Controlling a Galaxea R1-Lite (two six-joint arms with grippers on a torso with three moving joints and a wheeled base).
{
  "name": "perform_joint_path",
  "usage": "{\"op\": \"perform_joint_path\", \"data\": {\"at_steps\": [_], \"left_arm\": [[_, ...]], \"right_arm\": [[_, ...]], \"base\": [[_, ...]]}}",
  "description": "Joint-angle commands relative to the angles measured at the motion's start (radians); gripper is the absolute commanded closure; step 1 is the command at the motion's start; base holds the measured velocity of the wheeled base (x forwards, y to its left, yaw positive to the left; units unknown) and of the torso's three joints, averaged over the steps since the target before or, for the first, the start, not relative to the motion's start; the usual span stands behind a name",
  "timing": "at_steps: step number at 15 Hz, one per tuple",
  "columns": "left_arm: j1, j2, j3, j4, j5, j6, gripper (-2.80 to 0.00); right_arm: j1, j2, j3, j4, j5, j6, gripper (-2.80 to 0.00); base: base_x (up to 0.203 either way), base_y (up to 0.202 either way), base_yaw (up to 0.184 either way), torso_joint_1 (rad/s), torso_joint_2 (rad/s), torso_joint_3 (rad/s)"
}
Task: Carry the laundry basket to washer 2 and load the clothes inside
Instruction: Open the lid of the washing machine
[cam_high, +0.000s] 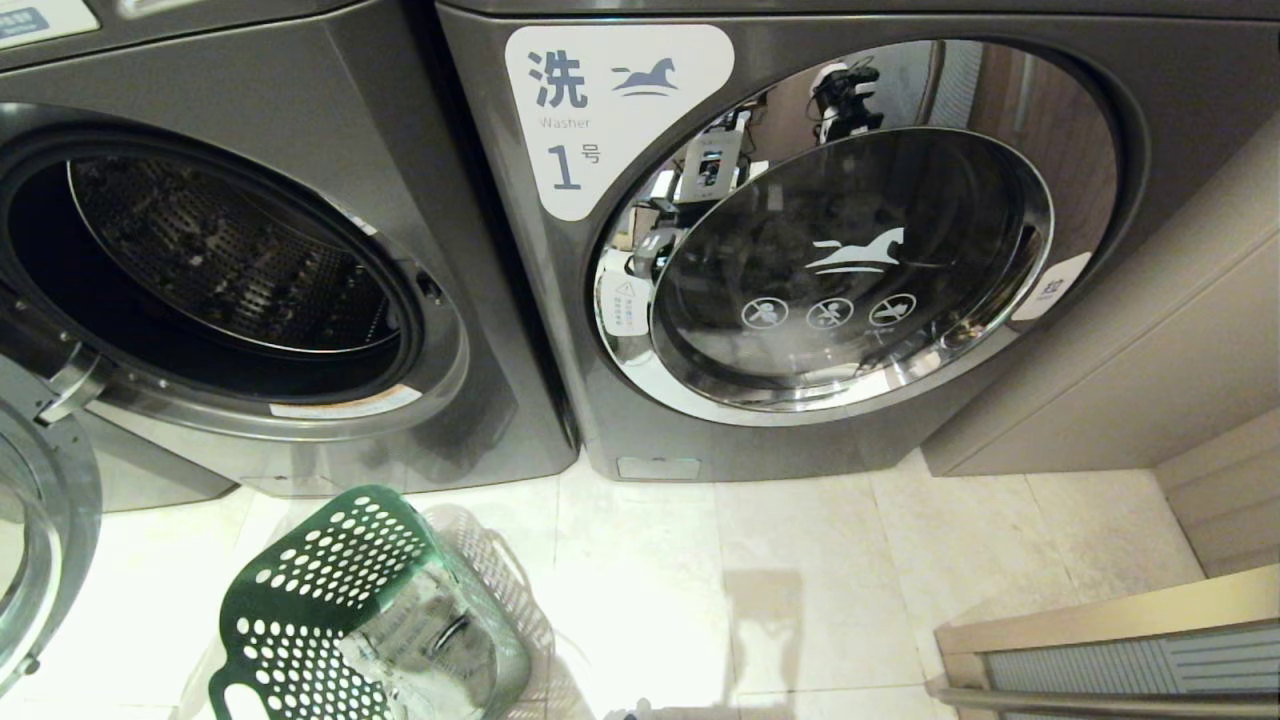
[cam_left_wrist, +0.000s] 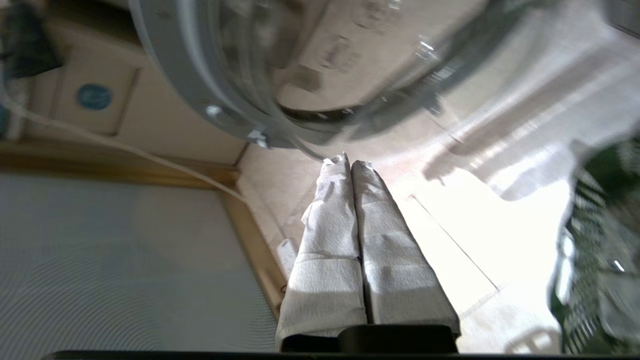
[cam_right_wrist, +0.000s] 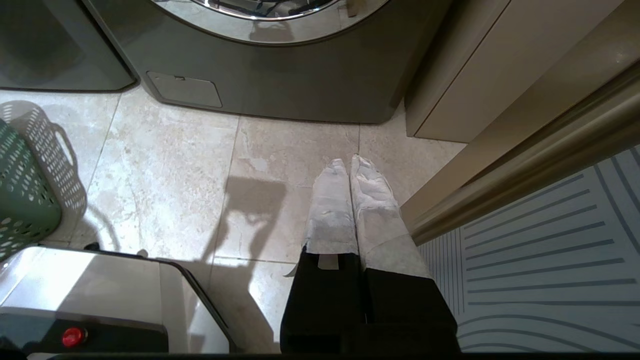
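Washer 2 (cam_high: 230, 280) at left of head view: door swung open, drum exposed, nothing seen inside; "2" label not in view.
Laundry basket (cam_high: 350, 620) on floor tiles just before it, upright, rim in reach; clothes (cam_high: 420, 640) seen as pale folded cloth on its floor.
Step judged: garment to be lifted out. Jaws to be opened first, cloth pinched at thick fold, open door's rim avoided.
Left gripper (cam_left_wrist: 350, 162): fingers pressed together, nothing held, beside door rim.
Right gripper (cam_right_wrist: 349, 165): clenched, empty, parked above floor.

Dk green perforated basket (cam_high: 320, 600)
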Motion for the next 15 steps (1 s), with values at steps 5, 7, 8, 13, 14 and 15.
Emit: {"op": "perform_joint_path", "data": {"at_steps": [5, 7, 8, 13, 14, 15], "left_arm": [[-0.393, -0.449, 0.707, -0.365, -0.009, 0.004, 0.00], [-0.550, -0.497, 0.872, -0.523, 0.018, 0.008, 0.00], [-0.629, -0.553, 0.892, -0.496, 0.026, 0.007, 0.00], [-0.833, -0.799, 0.871, -0.271, -0.095, 0.047, 0.00], [-0.862, -0.846, 0.870, -0.263, -0.107, 0.050, 0.00], [-0.888, -0.894, 0.871, -0.263, -0.114, 0.049, 0.00]], "right_arm": [[-0.001, 0.001, 0.000, 0.000, 0.001, -0.001, 0.00], [0.001, 0.001, 0.000, 0.000, 0.001, -0.001, 0.00], [0.001, 0.001, 0.000, 0.000, 0.001, -0.001, 0.00], [-0.001, 0.001, 0.000, 0.000, 0.001, -0.001, 0.00], [-0.001, 0.001, 0.000, 0.000, 0.001, -0.001, 0.00], [0.001, 0.001, 0.000, 0.000, 0.001, -0.001, 0.00]], "base": [[0.000, 0.000, 0.000, 0.000, 0.00, 0.000], [0.000, 0.000, 0.000, 0.000, 0.00, 0.000], [0.000, 0.000, 0.000, 0.000, 0.00, 0.000], [0.000, 0.000, 0.000, 0.000, 0.00, 0.000], [0.000, 0.000, 0.000, 0.000, 0.00, 0.000], [0.000, 0.000, 0.000, 0.000, 0.00, 0.000]]}}
